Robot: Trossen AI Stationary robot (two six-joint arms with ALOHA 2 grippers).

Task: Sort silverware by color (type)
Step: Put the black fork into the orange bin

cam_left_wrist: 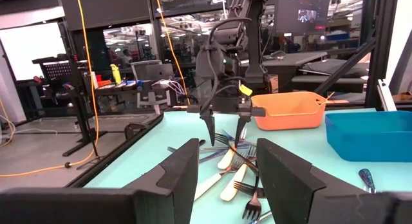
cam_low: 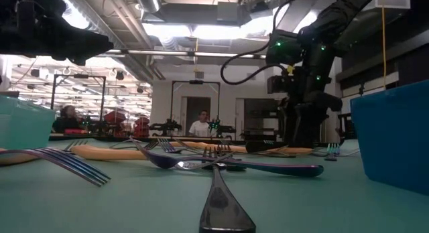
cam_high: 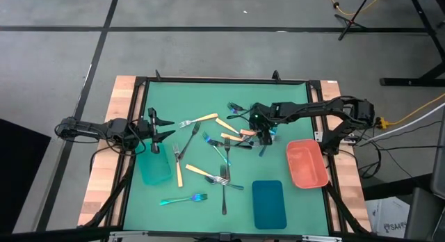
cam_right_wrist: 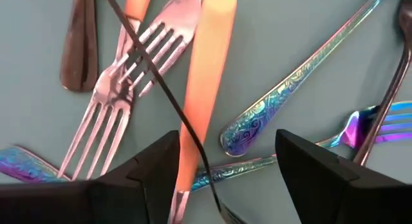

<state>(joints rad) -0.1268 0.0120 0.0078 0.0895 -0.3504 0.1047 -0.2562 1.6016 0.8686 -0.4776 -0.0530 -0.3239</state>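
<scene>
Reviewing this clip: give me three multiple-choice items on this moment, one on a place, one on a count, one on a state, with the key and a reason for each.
1. Where does the right gripper hover?
A. Over the pile of silverware in the middle of the mat
B. Over the salmon-red tray
C. Off the table

2. How many trays lie on the green mat?
A. One
B. Three
C. Five

3. How do the right gripper's fingers stand?
A. Shut on a fork
B. Open, holding nothing
C. Shut on a tray

Key: 1 A, the high view shows it above the tangled forks. 2 B, the teal tray, blue tray and salmon-red tray are the only ones. 3 B, the left wrist view shows its fingers apart, pointing down with nothing between them.
</scene>
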